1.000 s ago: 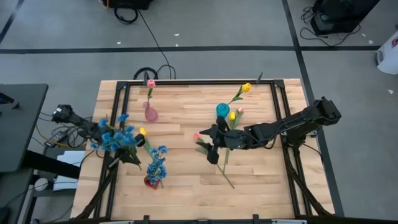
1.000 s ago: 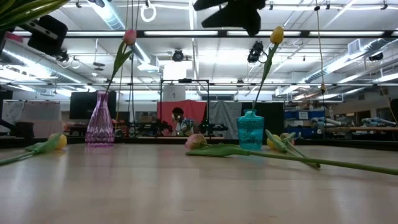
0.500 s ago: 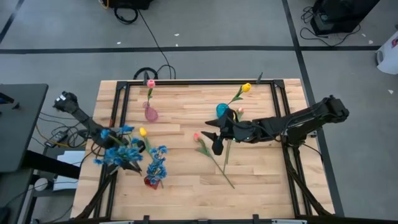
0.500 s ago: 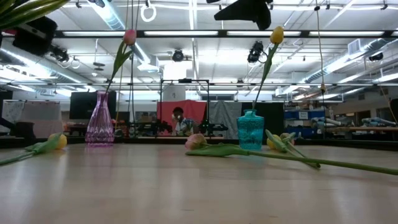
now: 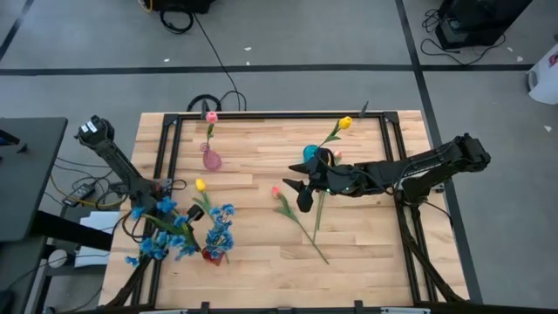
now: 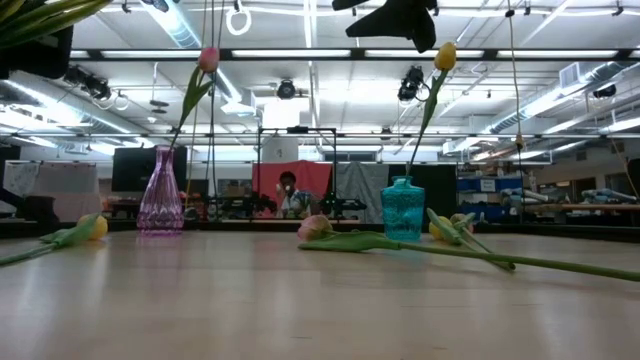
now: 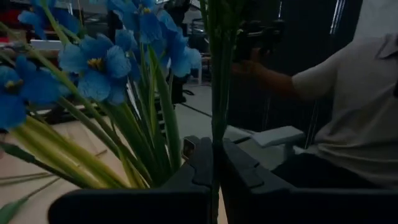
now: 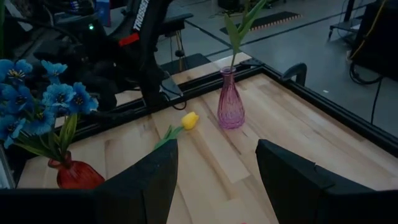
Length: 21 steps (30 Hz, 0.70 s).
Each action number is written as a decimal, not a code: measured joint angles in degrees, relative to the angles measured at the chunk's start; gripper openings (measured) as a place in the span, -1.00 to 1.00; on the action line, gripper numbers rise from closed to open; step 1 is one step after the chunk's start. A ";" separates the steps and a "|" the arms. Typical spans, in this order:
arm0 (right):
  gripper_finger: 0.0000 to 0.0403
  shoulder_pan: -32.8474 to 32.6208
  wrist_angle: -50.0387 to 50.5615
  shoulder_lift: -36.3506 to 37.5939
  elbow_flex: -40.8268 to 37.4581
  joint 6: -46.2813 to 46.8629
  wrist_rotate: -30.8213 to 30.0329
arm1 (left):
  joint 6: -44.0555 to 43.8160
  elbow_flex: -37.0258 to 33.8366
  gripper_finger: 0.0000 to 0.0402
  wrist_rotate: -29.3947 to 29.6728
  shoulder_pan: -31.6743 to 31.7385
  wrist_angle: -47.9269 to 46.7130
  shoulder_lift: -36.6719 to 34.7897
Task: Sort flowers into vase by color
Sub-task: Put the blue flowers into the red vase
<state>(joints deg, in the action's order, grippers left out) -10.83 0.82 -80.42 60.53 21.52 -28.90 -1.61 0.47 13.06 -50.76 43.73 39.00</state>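
The left gripper (image 5: 161,225) hangs over the table's (image 5: 261,253) left edge, its fingers (image 7: 205,168) pressed together on the green stems of a blue spray (image 5: 161,240); the blossoms fan out below and around it in the high view and crowd the left wrist view (image 7: 99,59). Just to the right of that gripper stands a red vase (image 5: 212,254) that already holds a second blue bunch (image 5: 220,228), touching or nearly touching the held one. A yellow tulip (image 5: 200,186) lies flat on the table just beyond the left gripper, toward the far side. Farther off the same way, a pink vase (image 5: 211,160) holds one pink tulip (image 5: 211,116) upright.

Moving right, a loose pink tulip (image 5: 277,194) lies on the wood just left of the right gripper (image 5: 301,194), its long stem running away toward the near edge. The right gripper hovers above the table's middle with its fingers (image 8: 292,180) spread wide and nothing between them. Close behind it, on the far side, a teal vase (image 5: 311,154) carries a yellow tulip (image 5: 346,123). More tulips (image 5: 330,160), yellow and pink, lie beside that vase, partly under the right arm.

From the right wrist view, white lettering on the left arm (image 8: 140,15) reads "TROSSEN". Someone in a light shirt (image 7: 354,93) shows beyond the table in the left wrist view.
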 joint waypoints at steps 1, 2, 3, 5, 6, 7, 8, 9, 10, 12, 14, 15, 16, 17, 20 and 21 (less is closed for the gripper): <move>0.14 0.05 0.00 0.00 0.00 0.00 0.01 | 0.07 0.00 -0.93 0.17 0.00 0.81 1.14; 0.14 0.07 0.00 0.00 0.00 0.00 -0.01 | 0.09 0.00 -0.93 0.62 0.00 1.01 2.19; 0.14 0.07 0.01 -0.02 0.00 0.00 0.01 | 0.09 0.00 -0.93 1.05 0.00 1.17 3.25; 0.14 0.07 0.00 -0.02 0.00 0.00 0.01 | 0.10 -0.02 -0.93 2.04 0.00 1.60 5.17; 0.14 0.07 -0.01 -0.02 0.00 0.00 0.01 | 0.09 -0.02 -0.93 2.29 0.00 2.01 6.13; 0.14 0.07 0.00 -0.02 0.00 0.00 0.03 | 0.09 -0.02 -0.93 2.55 0.00 2.28 7.10; 0.14 0.07 0.00 -0.02 0.00 0.00 0.04 | 0.09 -0.02 -0.93 2.77 0.00 2.42 7.99; 0.14 0.07 0.00 -0.02 0.00 0.00 0.04 | 0.09 -0.02 -0.93 2.87 0.00 2.52 8.79; 0.14 0.07 0.00 -0.02 0.00 0.00 0.04 | 0.11 -0.02 -0.93 2.95 0.02 2.69 9.48; 0.14 0.07 -0.02 -0.02 0.00 0.00 0.32 | 0.02 -0.02 -0.92 2.97 0.02 2.77 10.68; 0.14 0.08 -0.02 -0.02 0.00 0.00 1.45 | -0.31 -0.02 -0.90 2.97 0.00 2.66 11.52; 0.14 0.11 -0.06 -0.02 0.00 0.00 1.93 | -0.37 -0.02 -0.88 2.97 0.00 2.65 11.80; 0.14 0.11 -0.09 -0.02 0.00 0.09 2.24 | -0.43 -0.02 -0.86 2.97 0.00 2.71 12.06; 0.14 0.11 -0.09 -0.02 0.00 0.35 2.52 | -0.59 -0.02 -0.82 2.97 0.00 2.65 12.23; 0.14 0.11 -0.09 -0.02 0.00 0.68 3.05 | -1.40 -0.02 -0.68 2.97 0.00 2.60 12.38; 0.14 0.11 -0.09 -0.02 0.00 0.68 3.05 | -1.40 -0.02 -0.63 2.97 0.00 2.35 12.36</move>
<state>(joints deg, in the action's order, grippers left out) -10.72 0.73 -80.44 60.53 22.20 -25.85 -3.01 0.45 16.03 -50.76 46.08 51.36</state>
